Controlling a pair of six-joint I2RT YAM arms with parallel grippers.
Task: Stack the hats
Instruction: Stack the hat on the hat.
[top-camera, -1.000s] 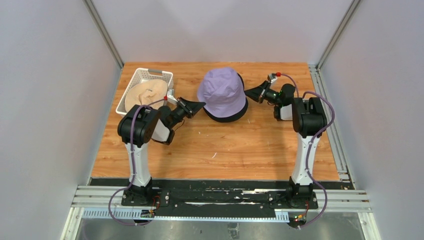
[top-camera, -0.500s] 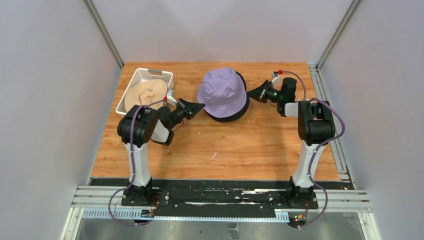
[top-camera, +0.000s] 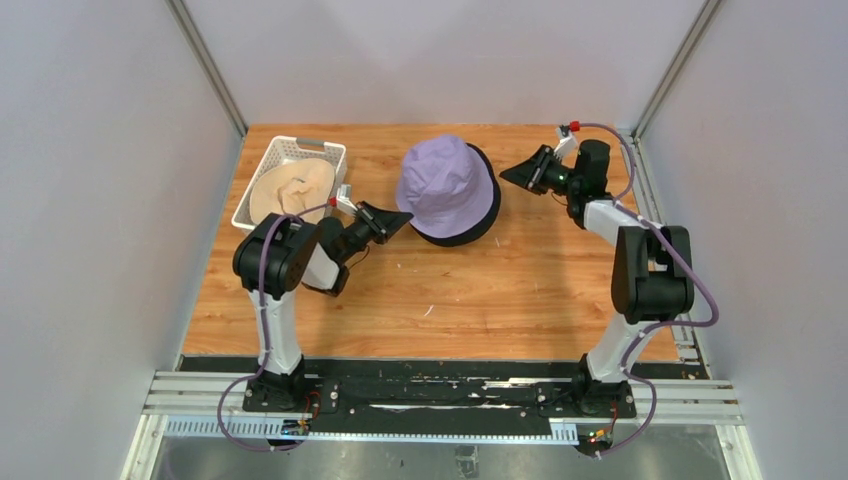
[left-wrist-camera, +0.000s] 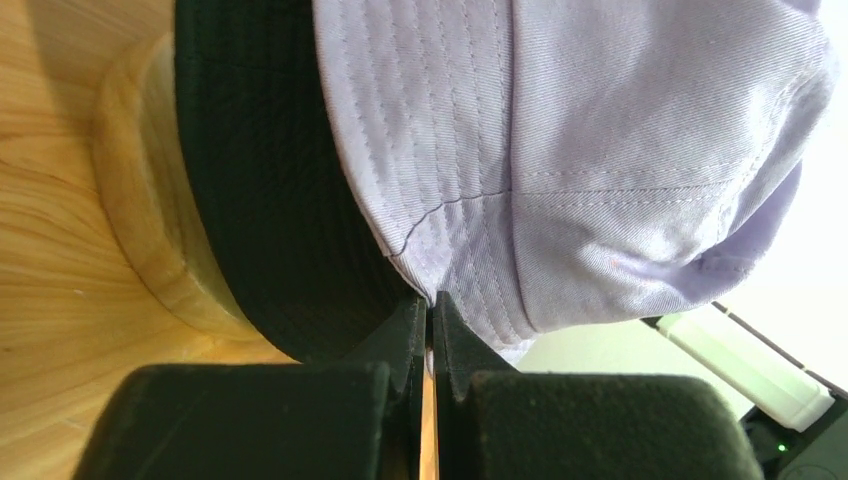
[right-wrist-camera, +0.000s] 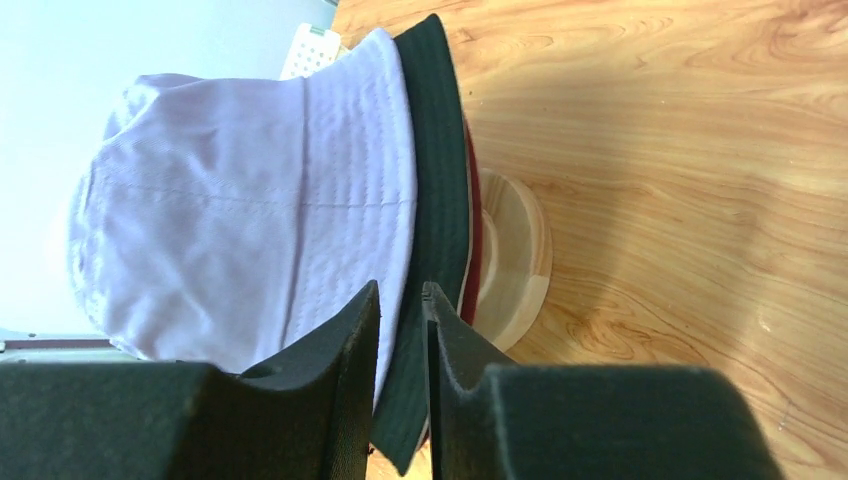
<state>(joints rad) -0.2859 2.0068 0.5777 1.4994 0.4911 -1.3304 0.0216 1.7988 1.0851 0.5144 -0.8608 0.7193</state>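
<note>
1. Lavender cloth tops the pile. The lavender hat (top-camera: 445, 180) sits crown up at the far middle of the wooden table (top-camera: 450, 290). It lies over a black hat (top-camera: 482, 220), whose brim shows around its near and right sides.
2. In the right wrist view, a thin edge of a maroon hat (right-wrist-camera: 471, 235) peeps out under the black brim. Below it is the round base of the wooden stand (right-wrist-camera: 515, 262) that carries the pile.
3. The left gripper (left-wrist-camera: 430, 305) lies low at the pile's left side, its fingers pressed together with only a hairline between them. The tips touch the edge of the lavender brim (whether any cloth is nipped there, I cannot tell).
4. The right gripper (right-wrist-camera: 400, 290) is to the right of the pile, just clear of the brims and pointing at them. Its fingers are narrowly parted, with nothing between them.
5. The beige hat (top-camera: 290, 188) lies in the white basket (top-camera: 300, 146) at the table's far left corner, well apart from the pile.
</note>
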